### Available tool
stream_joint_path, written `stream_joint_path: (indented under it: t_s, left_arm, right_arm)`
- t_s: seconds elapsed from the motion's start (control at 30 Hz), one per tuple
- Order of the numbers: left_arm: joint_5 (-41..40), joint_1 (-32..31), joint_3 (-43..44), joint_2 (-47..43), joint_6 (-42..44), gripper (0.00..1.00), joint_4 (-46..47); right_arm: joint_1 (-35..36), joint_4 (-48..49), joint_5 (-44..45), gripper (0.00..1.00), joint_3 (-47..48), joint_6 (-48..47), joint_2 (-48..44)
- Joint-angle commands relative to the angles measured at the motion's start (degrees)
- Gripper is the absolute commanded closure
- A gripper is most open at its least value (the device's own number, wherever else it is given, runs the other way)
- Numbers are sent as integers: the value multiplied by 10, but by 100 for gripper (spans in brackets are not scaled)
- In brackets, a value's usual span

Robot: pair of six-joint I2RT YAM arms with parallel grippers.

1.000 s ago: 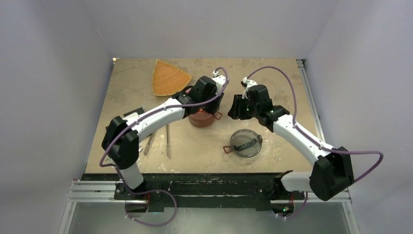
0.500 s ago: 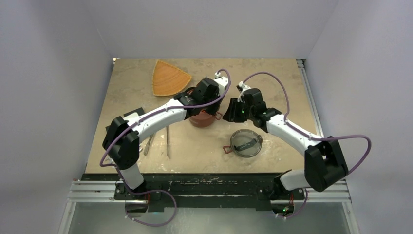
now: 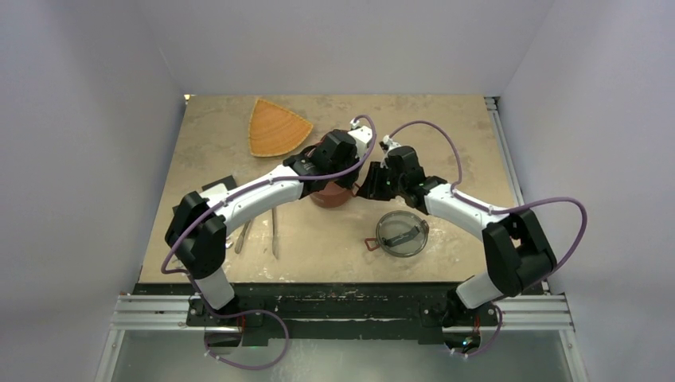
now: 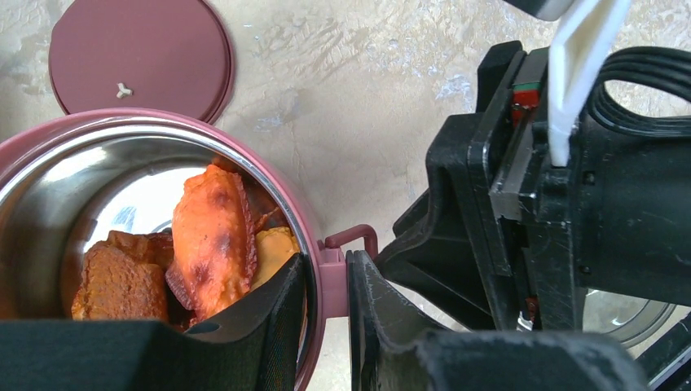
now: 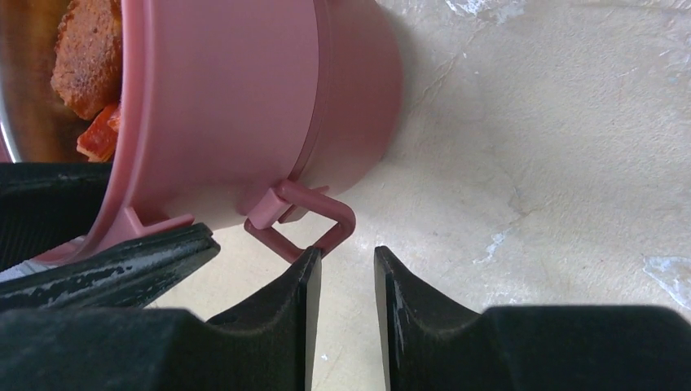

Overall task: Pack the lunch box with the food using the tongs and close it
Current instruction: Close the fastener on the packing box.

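In came the right end effector (image 5: 346,261) to the lunch box (image 5: 244,98) mid-tabletop (image 3: 446,135), jaws narrowed yet empty at its side handle (image 5: 338,213). The left end effector (image 4: 326,273) clamped the rim, with the food (image 4: 212,236) inside. A two-handed hold looked close.

Nothing legible is picked up in any of the three views: no text, label, brand, number or sign can be read. One mark alone is seen, a small pale Y-shaped nub at the centre of the dark-red disc lid (image 4: 140,57), and no letter can be made out of it.
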Motion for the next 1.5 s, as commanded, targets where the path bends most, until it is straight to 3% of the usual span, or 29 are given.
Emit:
stream_joint_path:
  t_s: [0.0, 1.03, 1.23, 1.47]
  left_arm:
    - [18, -4, -30, 20, 14, 100, -29]
    - [45, -4, -14, 45, 11, 100, -62]
    - [45, -4, -9, 53, 12, 100, -68]
    - [63, -3, -6, 57, 9, 100, -74]
  right_arm:
    - [3, 51, 5, 67, -2, 12, 12]
    - [6, 209, -46, 72, -36, 74, 59]
    - [6, 217, -46, 80, -31, 76, 68]
    - [6, 246, -50, 95, -43, 83, 80]
